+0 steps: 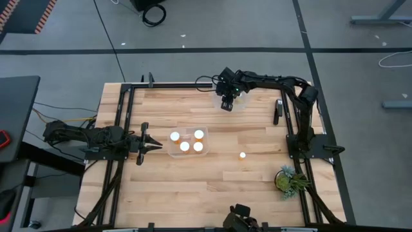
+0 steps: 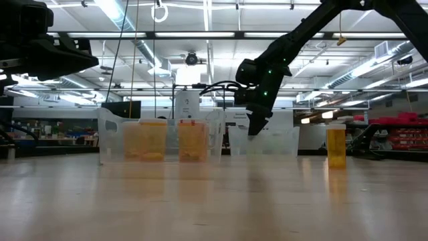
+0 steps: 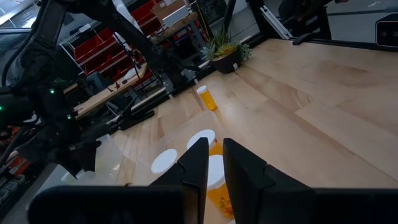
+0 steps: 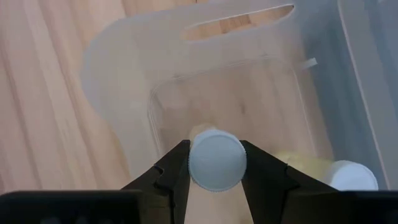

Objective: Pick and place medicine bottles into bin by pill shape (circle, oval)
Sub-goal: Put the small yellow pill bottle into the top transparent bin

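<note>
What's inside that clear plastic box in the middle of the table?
Four orange medicine bottles with white caps sit inside the clear plastic bin. From table height only two orange bodies show clearly through its wall; the others are covered behind them, so their pills cannot be seen.

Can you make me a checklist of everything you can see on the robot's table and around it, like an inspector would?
Surface: pale wooden plank table, black frame rails along its sides.
Job's things: four white-capped amber medicine bottles in a clear plastic bin; one lone amber bottle on the wood; a second clear bin under the right gripper, with another white-capped bottle lying inside.
Clutter: small green potted plant near the right rail.
Grippers: left gripper slightly open, empty, beside the first bin; right gripper shut on a white-capped bottle over the second bin.
Cables: black cables on the floor.
Surroundings: grey floor, red storage shelves, ceiling lights; no people seen.
</note>
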You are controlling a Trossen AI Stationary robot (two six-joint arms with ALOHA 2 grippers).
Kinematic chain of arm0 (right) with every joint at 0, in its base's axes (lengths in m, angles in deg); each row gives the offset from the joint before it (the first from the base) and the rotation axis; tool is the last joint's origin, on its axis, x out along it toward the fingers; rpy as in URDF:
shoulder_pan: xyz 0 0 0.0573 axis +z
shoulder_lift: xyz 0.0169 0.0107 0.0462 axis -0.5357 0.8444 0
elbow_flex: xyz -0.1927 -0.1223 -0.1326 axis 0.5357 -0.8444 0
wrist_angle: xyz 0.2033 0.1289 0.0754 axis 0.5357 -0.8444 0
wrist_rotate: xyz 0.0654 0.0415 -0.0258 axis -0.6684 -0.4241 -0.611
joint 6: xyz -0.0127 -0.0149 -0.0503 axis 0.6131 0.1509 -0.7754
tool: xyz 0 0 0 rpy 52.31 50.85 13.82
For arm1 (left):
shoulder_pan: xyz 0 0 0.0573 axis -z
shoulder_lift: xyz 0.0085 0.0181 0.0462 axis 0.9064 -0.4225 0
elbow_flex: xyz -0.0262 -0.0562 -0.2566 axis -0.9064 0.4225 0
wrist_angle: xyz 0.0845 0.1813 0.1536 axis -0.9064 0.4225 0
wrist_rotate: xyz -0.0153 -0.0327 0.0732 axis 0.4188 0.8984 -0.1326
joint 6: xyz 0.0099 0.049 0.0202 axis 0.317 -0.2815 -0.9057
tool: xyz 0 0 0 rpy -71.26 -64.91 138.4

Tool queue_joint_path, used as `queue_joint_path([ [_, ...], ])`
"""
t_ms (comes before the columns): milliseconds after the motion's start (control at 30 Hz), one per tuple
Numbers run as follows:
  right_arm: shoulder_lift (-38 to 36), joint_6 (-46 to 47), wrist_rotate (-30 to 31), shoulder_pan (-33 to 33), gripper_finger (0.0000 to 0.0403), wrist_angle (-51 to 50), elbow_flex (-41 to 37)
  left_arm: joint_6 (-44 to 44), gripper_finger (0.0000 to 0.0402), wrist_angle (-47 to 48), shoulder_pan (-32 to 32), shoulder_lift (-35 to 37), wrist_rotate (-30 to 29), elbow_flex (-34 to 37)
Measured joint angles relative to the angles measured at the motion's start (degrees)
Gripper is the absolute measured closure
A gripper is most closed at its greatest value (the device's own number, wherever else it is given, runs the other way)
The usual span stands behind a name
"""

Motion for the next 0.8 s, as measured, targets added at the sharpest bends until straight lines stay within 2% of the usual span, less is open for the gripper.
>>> queue_joint_path([
  [333, 0.04, 0.76, -0.02, 0.06, 0.0248, -0.15, -0.07, 0.0, 0.0347, -0.01, 0.0, -0.01, 0.0, 0.0],
  [800, 0.04, 2.04, 0.32, 0.07, 0.0246, -1.7, -0.07, 0.0, 0.035, -0.01, 0.0, 0.0, 0.0, 0.0],
])
